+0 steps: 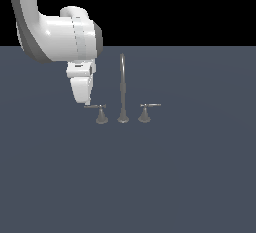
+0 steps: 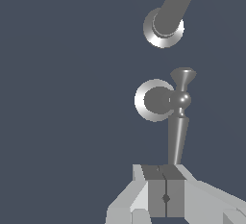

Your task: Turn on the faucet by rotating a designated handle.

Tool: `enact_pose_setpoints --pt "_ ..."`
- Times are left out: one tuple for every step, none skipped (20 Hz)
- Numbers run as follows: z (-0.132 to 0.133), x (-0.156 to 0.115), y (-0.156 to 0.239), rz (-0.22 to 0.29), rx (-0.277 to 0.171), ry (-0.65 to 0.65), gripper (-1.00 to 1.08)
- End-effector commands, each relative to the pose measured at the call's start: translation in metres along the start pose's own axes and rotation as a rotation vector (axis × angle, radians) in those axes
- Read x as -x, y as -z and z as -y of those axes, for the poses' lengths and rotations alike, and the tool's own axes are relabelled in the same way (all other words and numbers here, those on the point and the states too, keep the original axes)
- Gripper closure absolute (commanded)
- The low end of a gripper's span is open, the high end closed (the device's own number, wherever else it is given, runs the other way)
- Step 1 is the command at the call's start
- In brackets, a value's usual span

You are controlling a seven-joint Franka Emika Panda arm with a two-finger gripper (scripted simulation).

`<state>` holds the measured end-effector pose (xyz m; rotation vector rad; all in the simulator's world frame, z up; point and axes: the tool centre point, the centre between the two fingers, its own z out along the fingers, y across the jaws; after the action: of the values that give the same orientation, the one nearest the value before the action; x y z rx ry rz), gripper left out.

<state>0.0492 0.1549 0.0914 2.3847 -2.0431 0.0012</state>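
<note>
Jaws of the white gripper [image 2: 166, 196] pressed together at the thin grey lever handle's [image 1: 97, 107] arm tip, beside the grey gooseneck faucet [image 1: 122, 84].

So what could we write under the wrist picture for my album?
Shut fingers at the tip of the handle, with the spout's base beyond.

The flat dark grey-blue surface [image 1: 190, 177] below me carries three grey pieces in a row: the handle [image 1: 101, 113], the tall spout [image 1: 122, 89] and a second handle [image 1: 145, 112].
</note>
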Motion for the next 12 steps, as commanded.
enact_pose_setpoints --pt "0.009 -0.005 -0.01 -0.001 0.0 -0.036 1.08" --pt "0.012 -0.006 -0.013 -0.001 0.0 -0.048 1.08" --pt "0.015 -0.008 -0.016 -0.001 0.0 -0.059 1.08" --pt "0.018 -0.009 -0.019 -0.001 0.0 -0.068 1.08" --pt "0.02 -0.01 -0.021 -0.001 0.0 -0.077 1.08" --pt "0.022 -0.011 -0.023 0.0 0.0 -0.085 1.08" --pt "0.024 -0.012 -0.025 0.0 0.0 -0.091 1.08" --pt "0.025 -0.013 -0.026 0.0 0.0 -0.097 1.08" --pt "0.026 -0.013 -0.027 0.0 0.0 -0.101 1.08" --pt "0.027 -0.014 -0.028 0.0 0.0 -0.105 1.08" --pt "0.028 -0.014 -0.028 0.0 -0.001 -0.107 1.08" --pt "0.028 -0.014 -0.029 0.001 -0.001 -0.108 1.08"
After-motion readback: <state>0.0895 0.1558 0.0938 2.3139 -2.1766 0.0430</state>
